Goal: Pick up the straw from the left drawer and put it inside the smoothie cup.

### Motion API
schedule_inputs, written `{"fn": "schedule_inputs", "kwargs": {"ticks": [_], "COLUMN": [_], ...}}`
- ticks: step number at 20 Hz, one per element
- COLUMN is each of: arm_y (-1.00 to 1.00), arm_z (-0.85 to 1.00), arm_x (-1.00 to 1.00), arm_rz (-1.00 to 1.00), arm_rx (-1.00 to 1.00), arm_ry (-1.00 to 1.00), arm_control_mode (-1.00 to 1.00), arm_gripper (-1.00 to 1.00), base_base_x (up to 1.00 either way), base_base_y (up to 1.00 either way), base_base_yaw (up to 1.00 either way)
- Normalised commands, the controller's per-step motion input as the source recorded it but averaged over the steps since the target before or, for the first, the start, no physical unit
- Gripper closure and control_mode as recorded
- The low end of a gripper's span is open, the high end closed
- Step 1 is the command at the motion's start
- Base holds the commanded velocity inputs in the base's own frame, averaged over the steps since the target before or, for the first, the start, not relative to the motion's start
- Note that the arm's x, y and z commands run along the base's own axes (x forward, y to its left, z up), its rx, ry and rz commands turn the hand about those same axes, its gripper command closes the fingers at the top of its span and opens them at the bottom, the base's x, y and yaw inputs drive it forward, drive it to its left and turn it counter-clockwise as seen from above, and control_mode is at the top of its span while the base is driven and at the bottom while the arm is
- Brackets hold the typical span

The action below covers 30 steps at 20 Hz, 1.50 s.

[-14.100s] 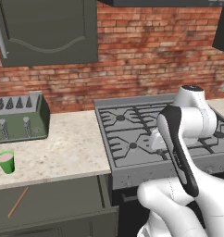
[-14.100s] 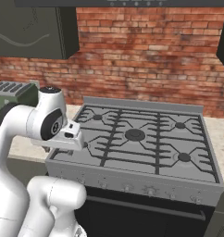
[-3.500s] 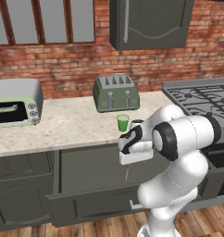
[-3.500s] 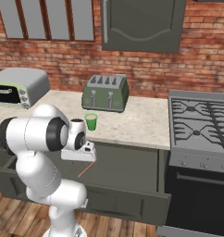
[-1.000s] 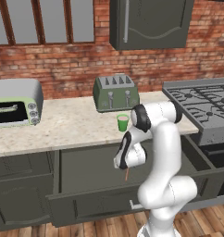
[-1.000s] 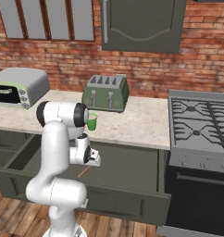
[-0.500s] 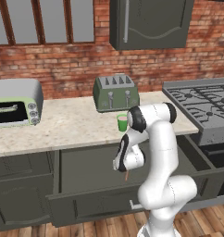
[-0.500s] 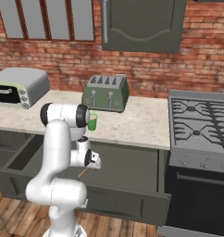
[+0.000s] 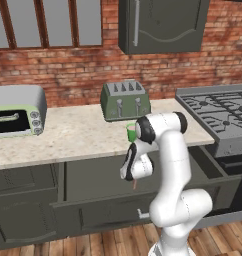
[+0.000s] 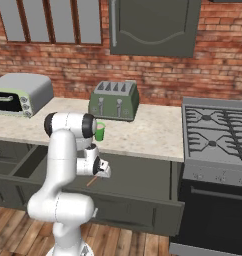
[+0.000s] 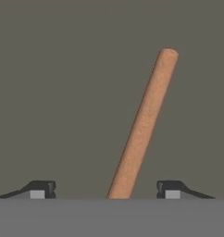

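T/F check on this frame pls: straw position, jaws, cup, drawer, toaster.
1. The straw lies between the two fingertips in the hand view. True.
2. The gripper is shut tight on the straw. False: the jaws stand apart with gaps on both sides of the straw.
3. The cup stands on the counter in front of the toaster. True.
4. The straw is already in the cup. False: it is down in the drawer, under the gripper.
5. The drawer is closed. False: it is pulled out below the counter.
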Motion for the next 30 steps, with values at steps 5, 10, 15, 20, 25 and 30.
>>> {"fn": "schedule_inputs", "kwargs": {"ticks": [5, 10, 15, 20, 25, 30], "arm_y": [0.00, -0.11, -0.20, -0.10, 0.00, -0.16], "arm_z": [-0.36, -0.26, -0.24, -0.02, 0.00, 0.45], "arm_x": [-0.35, -0.56, -0.59, -0.08, 0.00, -0.06], "arm_rz": [-0.05, -0.04, -0.04, 0.00, 0.04, 0.14], "arm_rx": [-0.03, 0.00, 0.00, 0.00, 0.00, 0.02], "arm_ry": [0.00, 0.02, 0.00, 0.00, 0.00, -0.03], "arm_control_mode": [-1.00, -1.00, -1.00, -1.00, -1.00, -1.00], "arm_gripper": [1.00, 1.00, 1.00, 1.00, 1.00, 1.00], "base_base_x": [0.00, 0.00, 0.00, 0.00, 0.00, 0.00], "base_base_y": [0.00, 0.00, 0.00, 0.00, 0.00, 0.00], "base_base_yaw": [0.00, 0.00, 0.00, 0.00, 0.00, 0.00]}}
